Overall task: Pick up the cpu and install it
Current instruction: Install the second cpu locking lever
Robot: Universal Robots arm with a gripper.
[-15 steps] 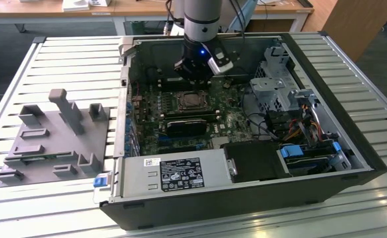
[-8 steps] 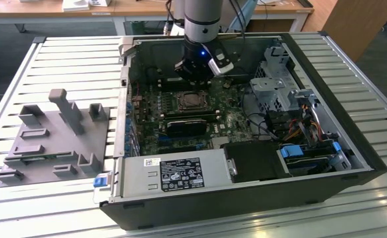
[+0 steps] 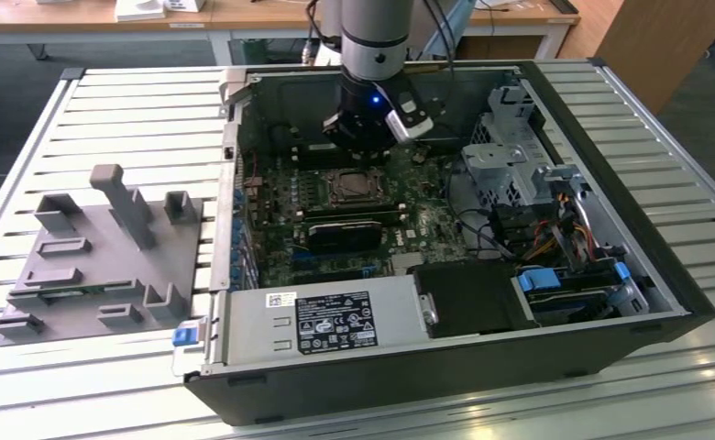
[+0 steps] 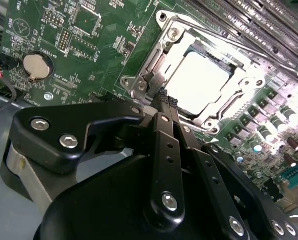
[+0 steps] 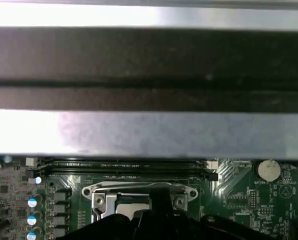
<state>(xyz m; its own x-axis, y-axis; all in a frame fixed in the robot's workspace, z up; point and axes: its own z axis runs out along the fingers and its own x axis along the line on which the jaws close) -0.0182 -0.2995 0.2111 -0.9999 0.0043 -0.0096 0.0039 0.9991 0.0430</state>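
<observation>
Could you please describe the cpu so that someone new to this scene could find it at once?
Look inside the open computer case at the green motherboard. Near its middle, just below the gripper, a metal socket frame holds the cpu. It is the only flat square with a shiny silver top, unlike the round coin battery.

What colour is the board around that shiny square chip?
Green, clearest in the second wrist view: the circuit board around the cpu.
</observation>
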